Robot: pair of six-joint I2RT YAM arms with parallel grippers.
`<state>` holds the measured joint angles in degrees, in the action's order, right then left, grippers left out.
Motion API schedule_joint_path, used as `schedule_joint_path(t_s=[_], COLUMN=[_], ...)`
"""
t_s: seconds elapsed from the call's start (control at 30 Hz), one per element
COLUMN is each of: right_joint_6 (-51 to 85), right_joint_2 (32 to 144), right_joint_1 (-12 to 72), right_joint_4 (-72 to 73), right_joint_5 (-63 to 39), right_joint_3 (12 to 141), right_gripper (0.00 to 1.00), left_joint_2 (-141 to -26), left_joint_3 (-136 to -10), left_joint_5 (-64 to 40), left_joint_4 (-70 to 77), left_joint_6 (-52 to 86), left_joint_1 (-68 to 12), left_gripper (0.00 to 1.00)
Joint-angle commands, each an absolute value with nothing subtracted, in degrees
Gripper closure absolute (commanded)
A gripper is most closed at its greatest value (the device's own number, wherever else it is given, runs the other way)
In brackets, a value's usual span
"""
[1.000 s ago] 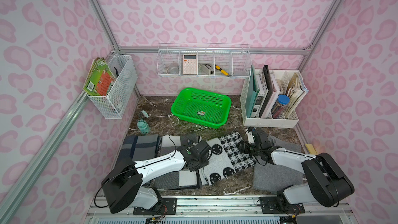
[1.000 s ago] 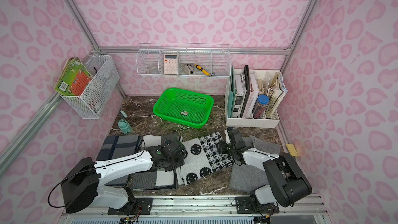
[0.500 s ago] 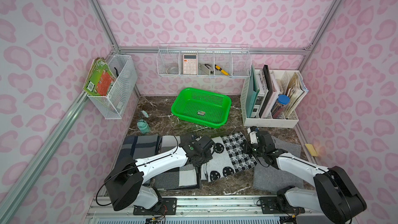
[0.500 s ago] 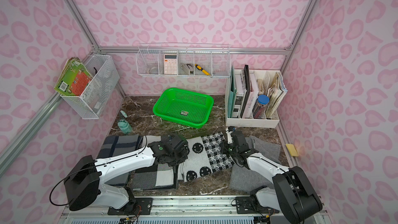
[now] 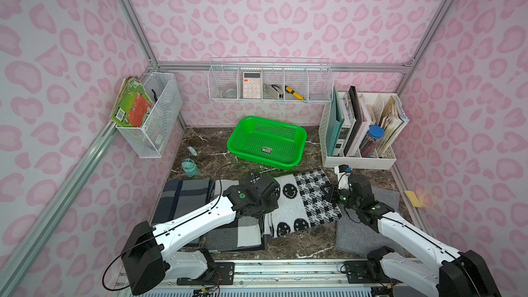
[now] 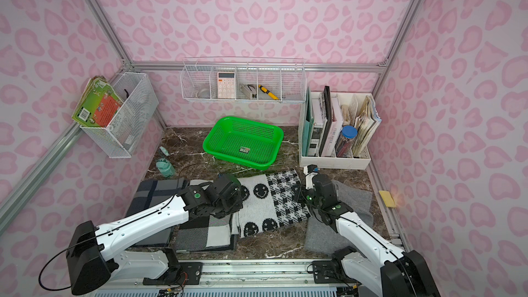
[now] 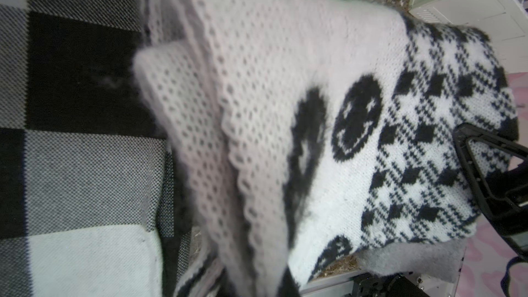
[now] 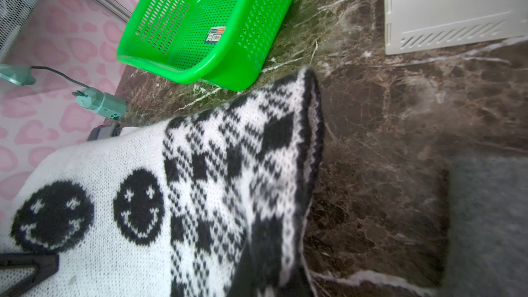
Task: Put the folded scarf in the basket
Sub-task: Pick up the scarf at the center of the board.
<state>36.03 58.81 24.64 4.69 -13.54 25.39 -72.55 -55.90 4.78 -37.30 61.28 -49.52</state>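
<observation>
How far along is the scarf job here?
Done: left gripper and right gripper are shut on opposite ends of the folded black-and-white knitted smiley scarf. In hand: the lift, with only its pinched ends raised. Left: carry it to the shallow green perforated plastic basket, empty except a label, and release.

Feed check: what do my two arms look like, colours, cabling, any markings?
The left arm and right arm match: white link shells, black joint housings, bulky black shoulder motors. Thin black cables run along them, looping loose near the left base. A green dot marks each wrist joint.
</observation>
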Motion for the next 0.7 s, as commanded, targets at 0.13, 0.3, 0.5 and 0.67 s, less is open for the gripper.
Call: schedule_joint_path(t_s=[0.13,0.3,0.5,0.67], right_joint_6=[38.9,39.0,40.2,40.0], right_joint_2=[56.9,54.6,52.4,52.0], right_joint_1=[26.9,30.0,32.3,32.9], right_joint_4=[1.0,-1.6,-3.9,-5.5], right_joint_5=[-10.2,-7.2,-4.9,-3.8], right_joint_3=[28.6,30.0,31.8,33.5], right_gripper=[1.00,1.00,1.00,1.00], left_joint_2=[-69.8,-70.0,-70.4,-71.7], left_joint_3=[-58.0,-60.8,-62.9,-65.5], left_joint_5=[4.9,2.0,0.6,1.3], left_joint_4=[-41.6,-41.7,-42.4,-43.7], left_joint_6=[56.8,53.8,49.8,47.6], left_joint_1=[-47.6,-46.9,-46.8,-46.6], left_gripper=[1.00,1.00,1.00,1.00])
